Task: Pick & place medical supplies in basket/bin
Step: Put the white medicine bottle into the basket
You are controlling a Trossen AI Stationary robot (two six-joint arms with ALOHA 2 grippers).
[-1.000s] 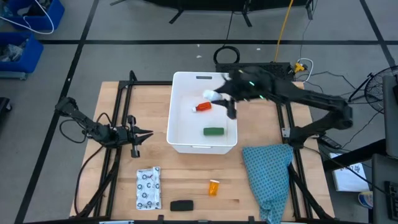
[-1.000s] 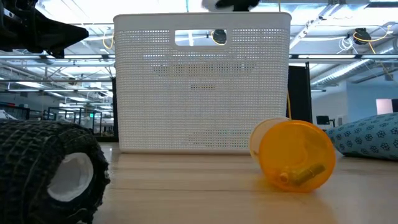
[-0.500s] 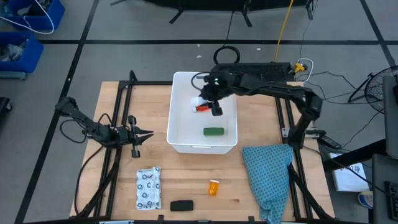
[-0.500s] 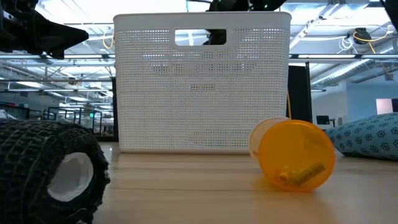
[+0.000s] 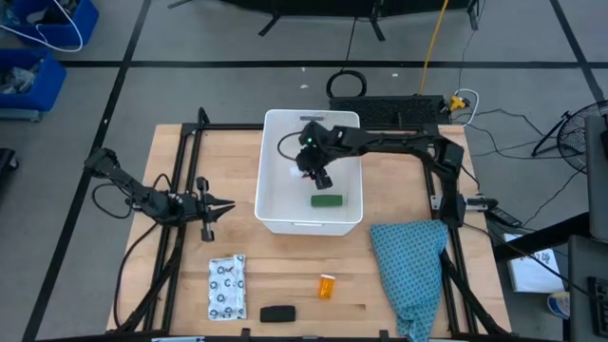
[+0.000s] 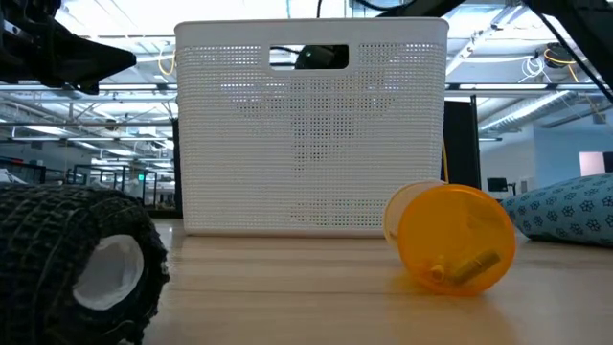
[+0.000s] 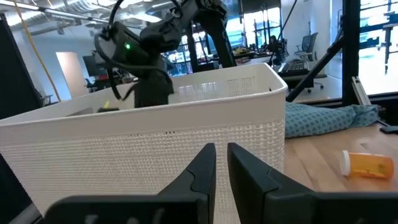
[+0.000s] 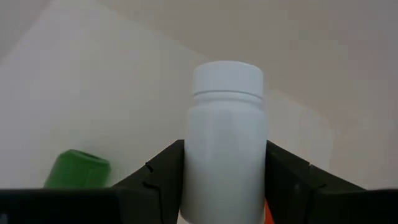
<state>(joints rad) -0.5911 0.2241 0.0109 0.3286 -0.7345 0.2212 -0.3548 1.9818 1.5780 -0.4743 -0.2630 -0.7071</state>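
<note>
A small white bottle [image 8: 225, 137] is gripped between the fingers of the right pincer [image 5: 316, 171], which is lowered inside the white bin [image 5: 275, 204]; the bottle's long axis runs straight out from the pincer, cap end foremost, with bare bin floor just beyond it. The green oblong [image 5: 327, 200] lies on that floor just beside the pincer, clear of the likely release spot. The left pincer [image 5: 220, 205], its fingers nearly shut on nothing, waits over the desk [image 5: 380, 294] well apart from the bin; the orange vial [image 5: 326, 285], the dotted white packet [image 5: 226, 287] and the black oblong [image 5: 276, 313] lie on the desk, nearer that idle arm.
</note>
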